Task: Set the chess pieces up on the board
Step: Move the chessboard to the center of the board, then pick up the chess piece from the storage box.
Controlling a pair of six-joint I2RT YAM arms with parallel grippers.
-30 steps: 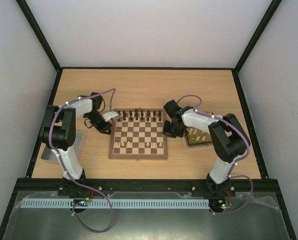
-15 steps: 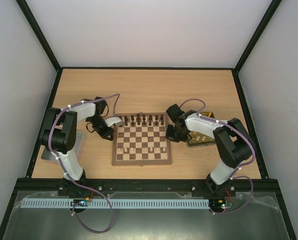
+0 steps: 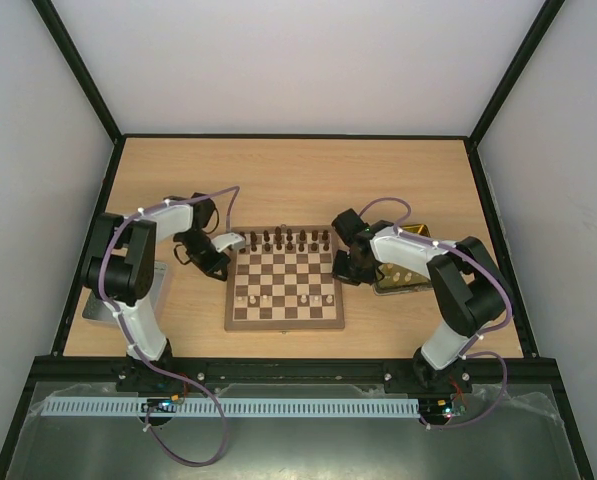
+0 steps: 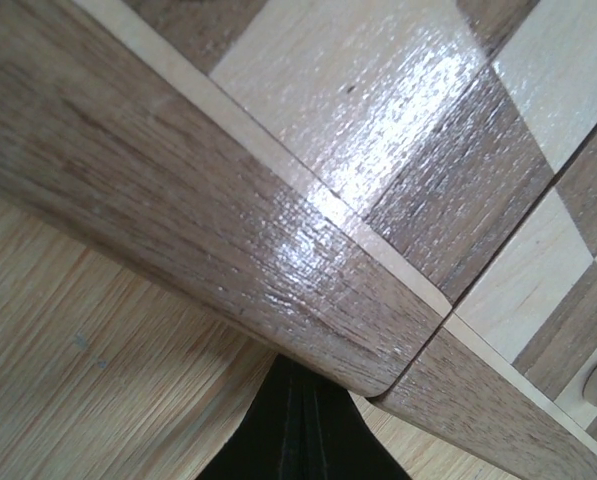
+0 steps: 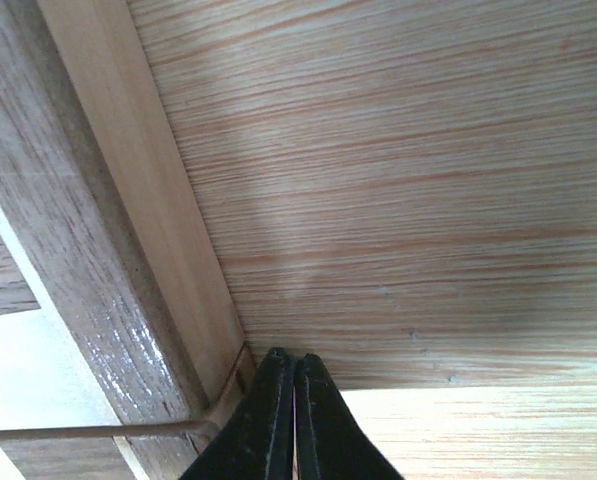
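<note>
The board (image 3: 284,312) lies in the middle of the table. A row of dark brown chess pieces (image 3: 284,238) stands along its far edge. Several cream pieces (image 3: 283,298) stand on a row near its front. My left gripper (image 3: 225,267) is shut and empty, its tips pressed against the board's left side. In the left wrist view the dark fingers (image 4: 300,420) butt against the board's brown border (image 4: 228,230). My right gripper (image 3: 340,268) is shut and empty too, at the board's right side. Its closed fingertips (image 5: 278,400) sit beside the board's edge (image 5: 68,250).
A shiny yellow tray (image 3: 398,290) with a few cream pieces stands right of the board, partly under the right arm. A grey lid (image 3: 161,287) lies at the left, behind the left arm. Black frame rails bound the table.
The board has slid a little to the right and toward the near edge, with both shut grippers moving along at its sides. In the last half second almost nothing moved.
</note>
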